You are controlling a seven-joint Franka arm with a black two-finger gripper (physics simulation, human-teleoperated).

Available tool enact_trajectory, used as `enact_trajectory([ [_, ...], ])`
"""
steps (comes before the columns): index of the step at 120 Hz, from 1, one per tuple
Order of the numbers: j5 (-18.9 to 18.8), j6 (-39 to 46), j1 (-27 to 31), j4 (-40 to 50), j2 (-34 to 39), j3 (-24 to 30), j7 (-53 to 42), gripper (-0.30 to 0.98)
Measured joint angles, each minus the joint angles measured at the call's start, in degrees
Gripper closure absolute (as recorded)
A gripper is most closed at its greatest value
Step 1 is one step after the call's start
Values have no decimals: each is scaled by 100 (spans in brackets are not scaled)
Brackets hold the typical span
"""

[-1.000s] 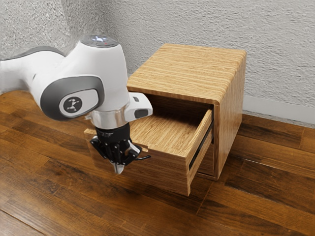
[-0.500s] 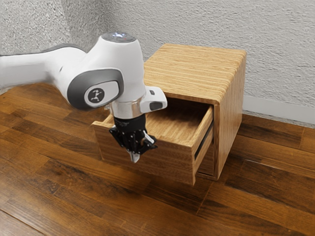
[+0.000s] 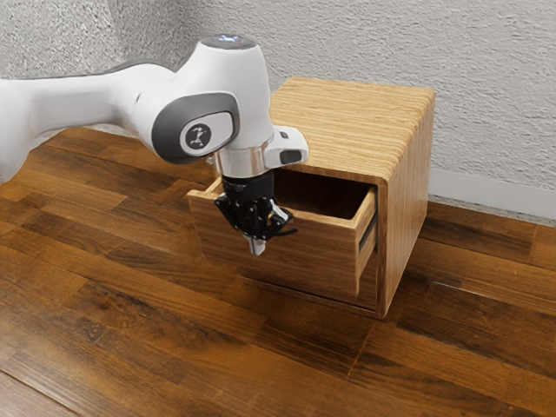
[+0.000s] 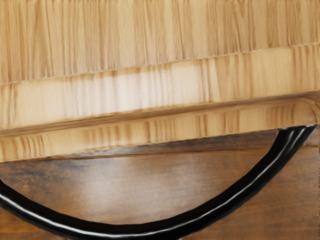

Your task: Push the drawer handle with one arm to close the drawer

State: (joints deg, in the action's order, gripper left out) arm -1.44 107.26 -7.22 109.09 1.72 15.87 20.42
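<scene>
Exterior view: the light wood-grained, box-shaped cabinet (image 3: 356, 122) stands on the dark plank floor (image 3: 130, 330). My white, grey-panelled arm (image 3: 208, 78) reaches across the front of its drawer (image 3: 317, 254), a flat-faced wooden box partly out of the cabinet. The black fingers (image 3: 257, 247) point down in front of the drawer face, tips together, with nothing visibly clamped between them. The curved black glossy handle (image 4: 125, 230) bows outward from that face, close beneath my hand in the wrist view.

Step in hand: I judge this to be the push on the handle, with travel remaining.

1. Keep the tips together; a grip is unnecessary.
2. Bear on the middle of the bow. Off-centre load could skew the drawer and bind its runners.
3. Push level, straight toward the cabinet. Downward force could let the tips slip off the bar.
4. Reduce speed near the end, then press until the face seats.
</scene>
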Motion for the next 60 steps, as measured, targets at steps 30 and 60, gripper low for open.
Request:
enact_trajectory([
  [30, -32, 40, -45, -443, -428, -149, -88, 79],
  [60, -197, 66, 33, -927, -784, -190, -149, 79],
])
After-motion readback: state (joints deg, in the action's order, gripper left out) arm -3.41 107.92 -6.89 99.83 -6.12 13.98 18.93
